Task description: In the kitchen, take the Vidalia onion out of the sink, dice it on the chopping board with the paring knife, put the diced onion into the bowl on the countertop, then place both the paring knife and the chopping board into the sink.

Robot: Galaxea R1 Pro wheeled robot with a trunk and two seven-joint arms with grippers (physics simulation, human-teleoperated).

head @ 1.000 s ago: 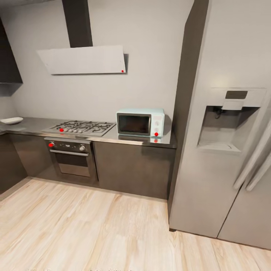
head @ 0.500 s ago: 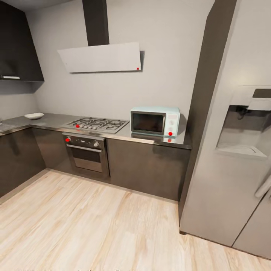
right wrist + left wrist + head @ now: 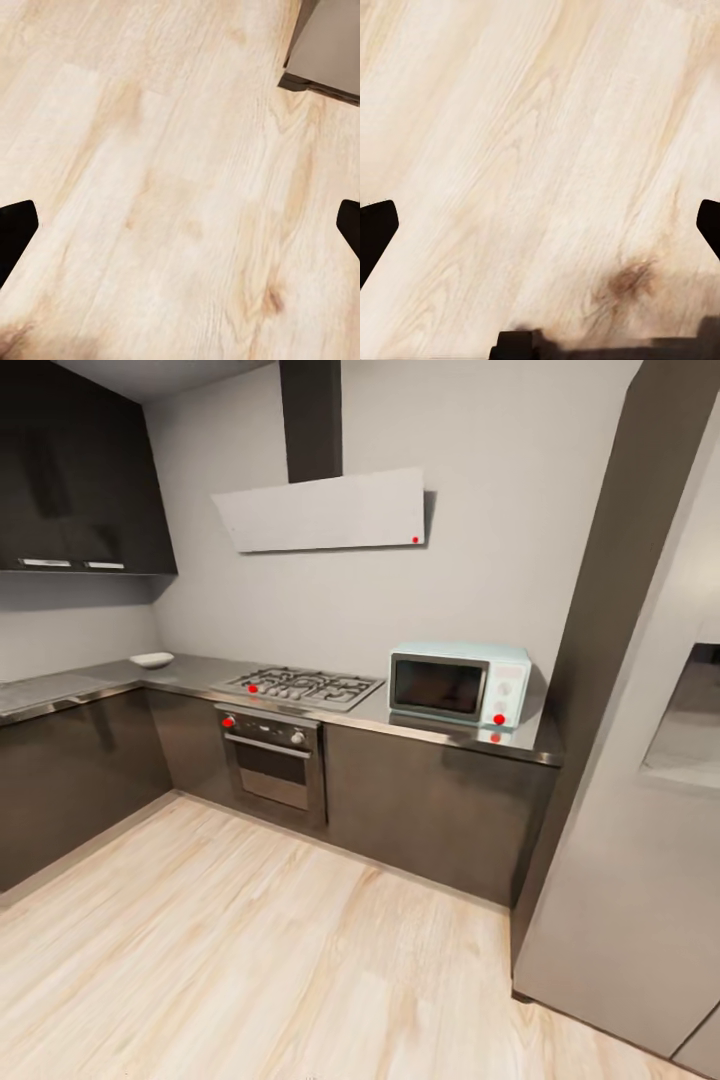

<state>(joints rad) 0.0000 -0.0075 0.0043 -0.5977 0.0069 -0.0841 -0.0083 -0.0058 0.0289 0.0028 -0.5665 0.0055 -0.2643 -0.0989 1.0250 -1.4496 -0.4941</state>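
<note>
Running along two walls and turning a corner at the far left, the desk (image 3: pixel 190 678) is a grey glossy top over dark cabinets (image 3: pixel 420 800). A white bowl (image 3: pixel 152 659) sits on it close to that corner, near the back edge, well apart from everything else. Further along the same stretch a gas hob (image 3: pixel 300 685) is set into the desk, with an oven (image 3: pixel 272 765) built in below it (red dots mark a hob knob and an oven knob). A pale blue microwave (image 3: pixel 459 684) stands near the right end of the desk, just beside a tall dark panel and the grey fridge (image 3: pixel 640 840). Above the hob hangs a slanted light-grey hood (image 3: pixel 325 510) with a dark flue rising from it, and dark wall cupboards (image 3: pixel 80 480) fill the upper left. Light wood floor (image 3: pixel 260 950) spreads across the foreground.

Both wrist views look down on that pale plank floor. The left hand (image 3: pixel 540 229) is spread wide: its two dark fingertips (image 3: pixel 375 225) stand at opposite edges of the picture with bare floor between them, holding nothing, and a dark shape lies along the picture's lower edge (too blurred to name). The right hand (image 3: pixel 180 229) is likewise wide apart and holds nothing, its dark fingertips (image 3: pixel 15 225) at either edge; a corner of the fridge base (image 3: pixel 322 52) meets the floor ahead of it.
</note>
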